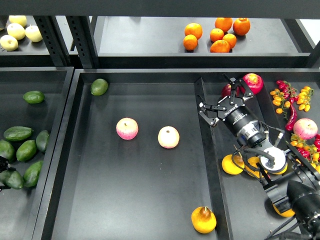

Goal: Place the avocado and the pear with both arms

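Observation:
The pear (203, 219), orange-yellow with a brownish neck, lies at the front right of the middle tray (150, 200). Several dark green elongated avocados (18, 133) lie in the left tray. My right gripper (218, 97) is open and empty. It hovers over the divider between the middle and right trays, far behind the pear. Only a small dark part (3, 165) shows at the left edge among the avocados. I cannot tell whether it is my left gripper or how it stands.
A rounder bright green avocado (99, 86) sits in the middle tray's back left corner. Two pink-yellow apples (127, 128) (168, 137) lie mid-tray. The right tray holds a red apple (253, 82), cherry tomatoes (300, 97) and orange fruit (232, 164). Oranges (220, 35) are on the back shelf.

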You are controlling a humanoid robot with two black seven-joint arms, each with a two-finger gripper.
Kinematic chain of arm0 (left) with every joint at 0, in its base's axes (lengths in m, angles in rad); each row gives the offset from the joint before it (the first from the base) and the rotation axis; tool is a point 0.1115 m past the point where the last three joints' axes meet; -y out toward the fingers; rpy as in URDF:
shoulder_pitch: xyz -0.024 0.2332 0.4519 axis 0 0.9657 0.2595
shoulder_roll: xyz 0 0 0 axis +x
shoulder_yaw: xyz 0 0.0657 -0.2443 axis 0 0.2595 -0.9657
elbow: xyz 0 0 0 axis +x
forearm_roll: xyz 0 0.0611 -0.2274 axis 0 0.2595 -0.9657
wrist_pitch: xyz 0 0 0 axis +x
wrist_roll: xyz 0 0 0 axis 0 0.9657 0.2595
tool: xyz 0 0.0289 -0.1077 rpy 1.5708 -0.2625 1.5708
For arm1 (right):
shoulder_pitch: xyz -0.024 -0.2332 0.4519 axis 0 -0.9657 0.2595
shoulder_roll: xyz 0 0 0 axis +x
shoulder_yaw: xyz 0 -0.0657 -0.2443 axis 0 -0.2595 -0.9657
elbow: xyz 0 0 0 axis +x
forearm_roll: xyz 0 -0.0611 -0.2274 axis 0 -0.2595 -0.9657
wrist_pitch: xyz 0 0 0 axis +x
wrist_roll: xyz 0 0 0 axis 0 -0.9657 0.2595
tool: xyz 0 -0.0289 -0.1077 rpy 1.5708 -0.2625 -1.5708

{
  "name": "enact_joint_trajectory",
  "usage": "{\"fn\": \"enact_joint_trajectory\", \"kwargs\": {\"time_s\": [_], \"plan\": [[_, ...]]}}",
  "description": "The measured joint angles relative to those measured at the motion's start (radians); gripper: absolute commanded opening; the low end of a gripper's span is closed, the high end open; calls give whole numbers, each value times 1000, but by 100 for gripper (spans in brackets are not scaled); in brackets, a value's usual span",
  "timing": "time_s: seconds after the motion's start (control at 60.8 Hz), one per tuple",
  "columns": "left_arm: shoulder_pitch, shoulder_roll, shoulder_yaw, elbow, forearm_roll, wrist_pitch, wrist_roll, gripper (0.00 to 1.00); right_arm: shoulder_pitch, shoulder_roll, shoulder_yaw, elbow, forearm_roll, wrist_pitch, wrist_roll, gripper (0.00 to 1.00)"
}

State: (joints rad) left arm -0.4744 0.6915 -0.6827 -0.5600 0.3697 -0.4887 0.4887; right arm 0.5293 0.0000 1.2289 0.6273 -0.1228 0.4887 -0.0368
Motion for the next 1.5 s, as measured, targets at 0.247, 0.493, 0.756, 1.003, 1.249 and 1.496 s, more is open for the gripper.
{"fn": "enact_joint_trajectory", "kwargs": {"time_s": [0.247,0.493,0.756,1.003,1.249,1.496], "plan": [[2,-3,3,3,0,0,0,14,0,0,0,0,0,0,0,99],[2,-18,5,13,0,0,0,21,0,0,0,0,0,0,0,99],[2,-18,7,13,0,0,0,49,0,0,0,0,0,0,0,99],[2,-20,9,8,11,0,0,69,-1,0,0,0,0,0,0,99],[-1,-20,32,1,15,0,0,94,-2,0,-1,1,0,0,0,99],[-6,-21,35,-3,15,0,0,98,-2,0,-2,2,0,0,0,99]]}}
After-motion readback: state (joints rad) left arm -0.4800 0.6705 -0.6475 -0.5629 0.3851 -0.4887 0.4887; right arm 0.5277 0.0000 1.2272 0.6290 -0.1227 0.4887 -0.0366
